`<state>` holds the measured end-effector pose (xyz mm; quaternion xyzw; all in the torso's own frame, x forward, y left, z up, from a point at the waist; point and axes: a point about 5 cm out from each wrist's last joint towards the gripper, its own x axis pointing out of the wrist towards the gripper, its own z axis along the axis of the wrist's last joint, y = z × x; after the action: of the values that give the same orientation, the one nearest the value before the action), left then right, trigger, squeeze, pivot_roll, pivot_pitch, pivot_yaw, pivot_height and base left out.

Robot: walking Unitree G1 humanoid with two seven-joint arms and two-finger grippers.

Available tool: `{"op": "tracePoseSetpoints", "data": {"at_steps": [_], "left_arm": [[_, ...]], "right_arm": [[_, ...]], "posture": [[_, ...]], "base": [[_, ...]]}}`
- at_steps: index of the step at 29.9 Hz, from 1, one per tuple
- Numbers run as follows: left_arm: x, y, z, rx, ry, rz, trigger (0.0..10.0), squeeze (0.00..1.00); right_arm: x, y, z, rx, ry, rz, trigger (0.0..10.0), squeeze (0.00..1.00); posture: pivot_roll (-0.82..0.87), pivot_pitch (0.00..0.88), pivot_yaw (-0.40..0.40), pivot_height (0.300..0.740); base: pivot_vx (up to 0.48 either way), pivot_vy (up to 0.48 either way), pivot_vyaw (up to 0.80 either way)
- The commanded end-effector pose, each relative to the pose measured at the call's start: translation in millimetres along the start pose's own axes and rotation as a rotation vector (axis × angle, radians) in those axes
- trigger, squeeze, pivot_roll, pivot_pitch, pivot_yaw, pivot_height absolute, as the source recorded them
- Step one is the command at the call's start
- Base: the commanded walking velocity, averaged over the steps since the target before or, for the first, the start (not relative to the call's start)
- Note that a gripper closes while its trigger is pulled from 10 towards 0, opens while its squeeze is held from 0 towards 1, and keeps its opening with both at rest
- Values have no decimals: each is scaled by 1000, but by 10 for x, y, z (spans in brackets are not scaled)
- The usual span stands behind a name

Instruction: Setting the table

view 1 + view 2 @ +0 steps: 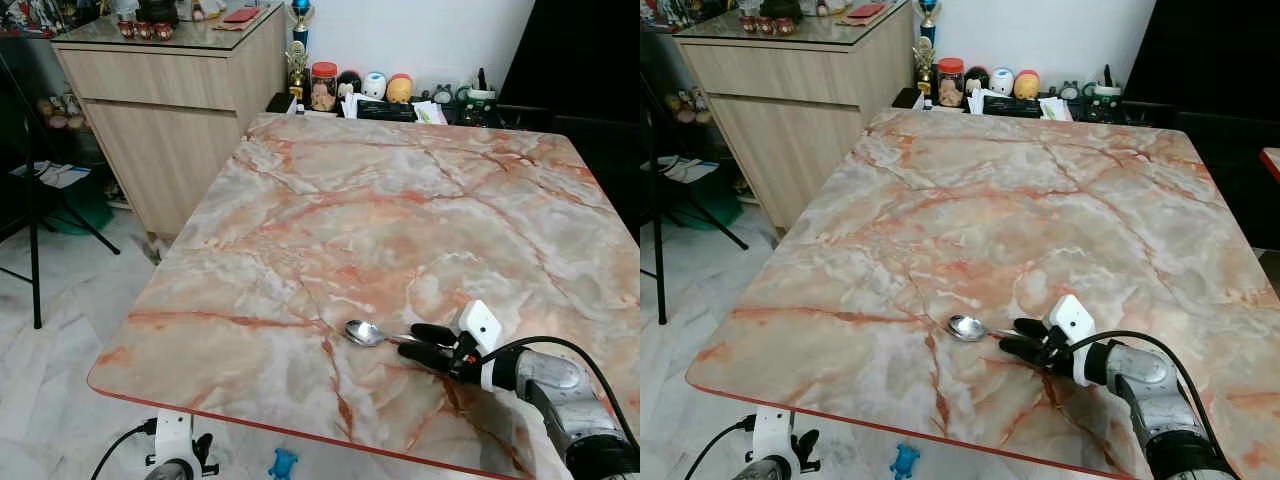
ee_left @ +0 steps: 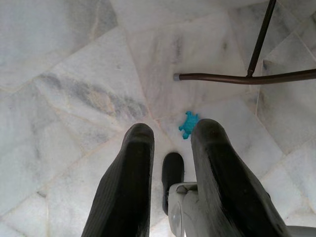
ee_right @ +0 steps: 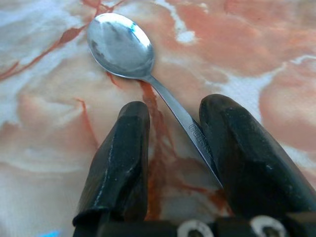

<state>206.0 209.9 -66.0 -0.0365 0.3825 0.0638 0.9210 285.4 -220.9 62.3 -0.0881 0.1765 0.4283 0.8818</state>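
Spoon (image 3: 129,51) lies flat near table (image 1: 400,200) front edge, shiny bowl up | right end effector (image 3: 170,123) fingers spread, handle between them, touching one finger | left end effector (image 2: 170,143) spread, hanging above floor (image 2: 74,74)

Marble table (image 1: 400,200); spoon (image 1: 365,333) flat near front edge.
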Motion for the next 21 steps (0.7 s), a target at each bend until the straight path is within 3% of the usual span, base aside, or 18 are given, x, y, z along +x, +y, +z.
{"op": "tracePoseSetpoints", "data": {"at_steps": [1,8,9,10,12,13,14,15,21], "left_arm": [[3,-6,11,-4,-5,1,10000,0],[2,-7,2,-5,1,0,10000,0],[2,-8,-2,-4,4,0,10000,0],[1,-8,-3,-4,4,-1,10000,0],[1,-8,-3,-4,4,-1,10000,0],[1,-13,-7,-4,6,-1,10000,0],[1,-13,-7,-4,6,-1,10000,0],[2,-16,-8,-4,6,-2,10000,0],[3,-27,-7,-4,7,-6,10000,0]], "right_arm": [[12,-21,2,-8,13,-12,10000,0],[30,-8,-39,-5,36,-15,10000,0],[36,-5,-46,-5,41,-15,5569,0],[38,-5,-47,-6,41,-15,3137,0],[38,-5,-47,-6,41,-15,3137,0],[41,-5,-51,-6,43,-15,863,0],[41,-5,-51,-6,43,-15,863,0],[43,-6,-52,-6,44,-15,0,0],[50,-8,-42,-9,43,-13,0,0]], "posture": [[76,1,-8,740],[76,3,-8,740],[76,5,-8,740],[76,5,-8,740],[76,5,-8,740],[76,7,-10,740],[76,7,-10,740],[76,7,-10,740],[75,10,-9,740]], "base": [[0,0,0],[0,0,0],[0,0,0],[0,0,0],[0,0,0],[0,0,0],[0,0,0],[0,0,0],[0,0,0]]}}
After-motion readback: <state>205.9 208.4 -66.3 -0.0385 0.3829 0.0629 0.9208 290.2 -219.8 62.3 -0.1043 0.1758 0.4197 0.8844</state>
